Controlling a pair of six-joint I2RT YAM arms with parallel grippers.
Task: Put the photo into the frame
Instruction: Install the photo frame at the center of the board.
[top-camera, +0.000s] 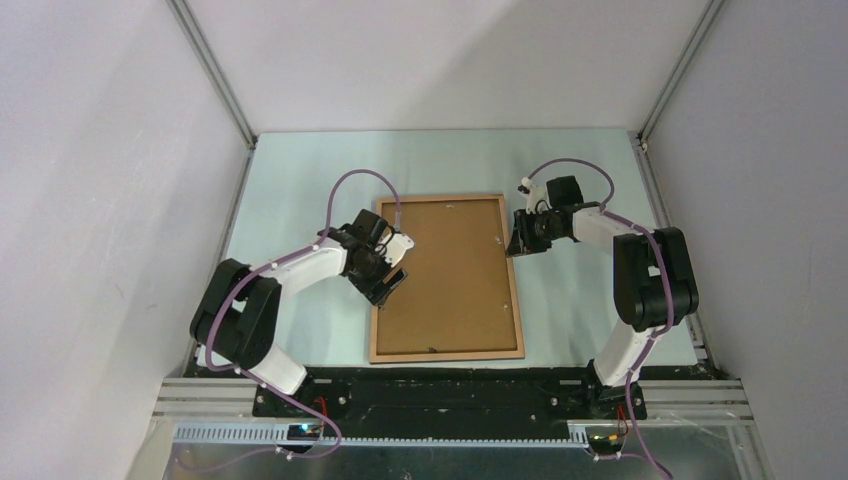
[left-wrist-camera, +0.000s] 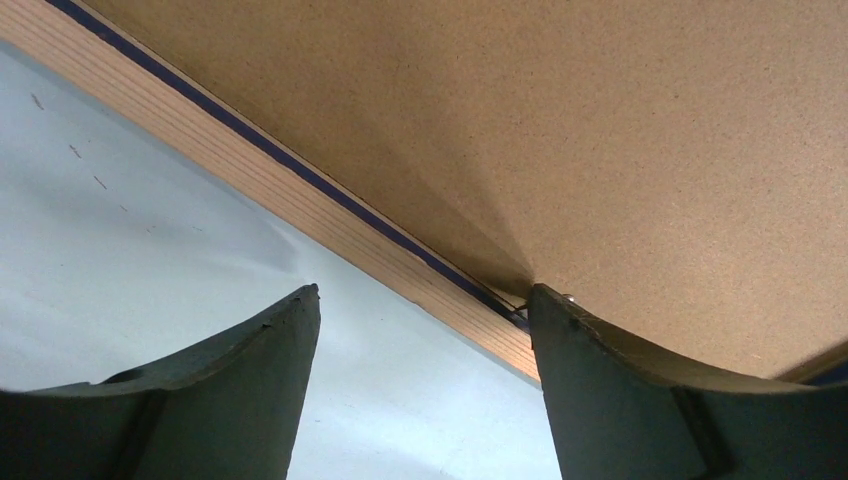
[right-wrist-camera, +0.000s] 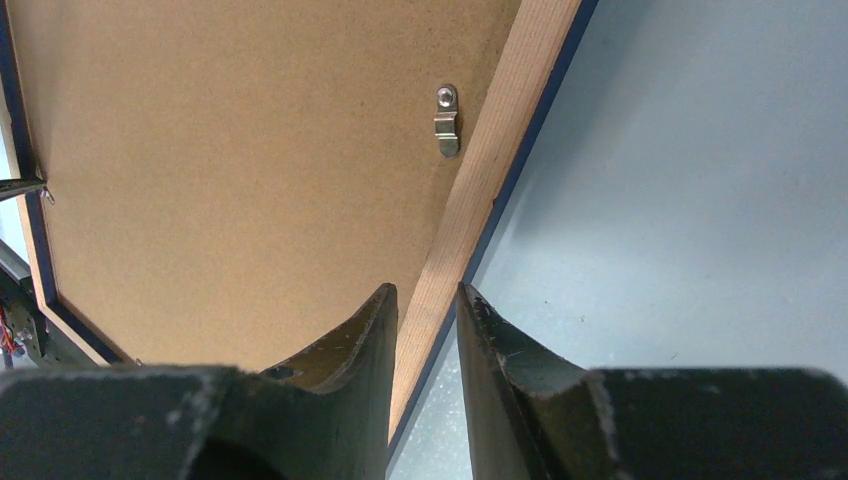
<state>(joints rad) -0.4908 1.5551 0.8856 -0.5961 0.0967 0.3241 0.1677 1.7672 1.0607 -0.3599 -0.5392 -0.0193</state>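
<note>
The frame (top-camera: 447, 355) lies face down in the middle of the table, wood-coloured rails up, a dark blue edge showing along them (left-wrist-camera: 300, 195). A plain brown backing board (top-camera: 445, 275) fills its back. The photo is hidden. My left gripper (top-camera: 388, 280) stands open over the left rail (left-wrist-camera: 422, 295); its right fingertip (left-wrist-camera: 545, 310) rests at the board's edge and the other hangs over bare table. My right gripper (top-camera: 518, 240) straddles the upper right rail (right-wrist-camera: 500, 150), partly open, one finger over the board (right-wrist-camera: 230, 150), one outside.
A small metal clip (right-wrist-camera: 447, 120) sits on the board beside the right rail. The pale green table (top-camera: 300, 180) is boxed in by white walls on the left, back and right, with aluminium posts in the back corners. A black base strip (top-camera: 450, 385) runs along the near edge.
</note>
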